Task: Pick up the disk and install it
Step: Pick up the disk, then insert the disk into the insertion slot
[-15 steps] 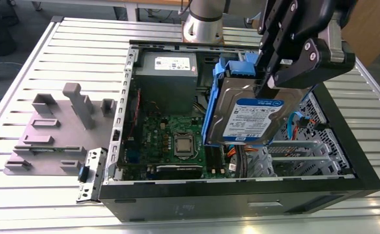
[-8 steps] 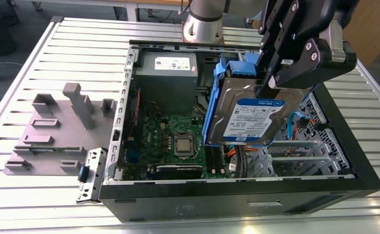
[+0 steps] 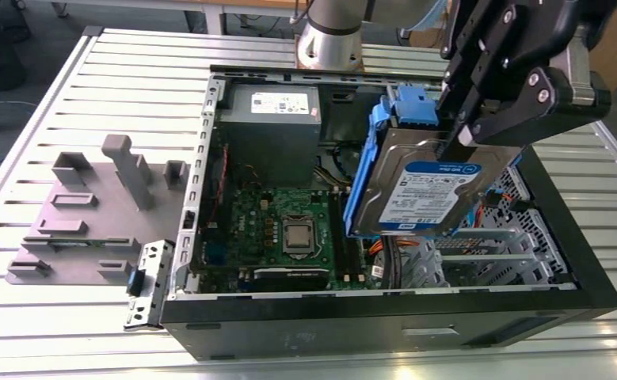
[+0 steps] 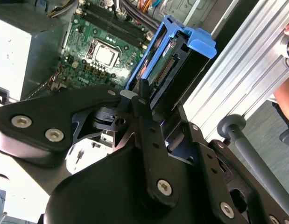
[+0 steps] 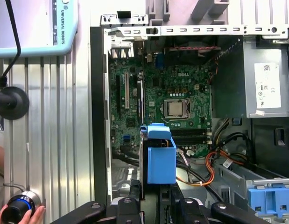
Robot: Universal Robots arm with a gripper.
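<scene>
Tool point(image 3: 458, 149) clamped on the top edge of disk point(image 3: 419, 194). Exterior view: label face visible, disk held tilted above the open case point(image 3: 393, 313). Second wrist view: disk's connector end, motherboard point(image 4: 100, 51) beyond. First wrist view: disk edge-on over the board, other blue carrier point(image 5: 270, 200) in the case, hand point(image 5: 38, 213) on knob point(image 5: 16, 207).

Exterior view: off-arm, high, angled down on the open computer case point(image 3: 340, 324) and slatted table point(image 3: 55, 332), mid-range. First wrist view: looks near-straight down into the case, motherboard point(image 5: 167, 84) spread flat, moderately close. Second wrist view: tight behind the gripper point(image 4: 156, 100), looking obliquely along it, its black links in the foreground. All three share the motherboard and the disk point(image 3: 424, 190).
</scene>
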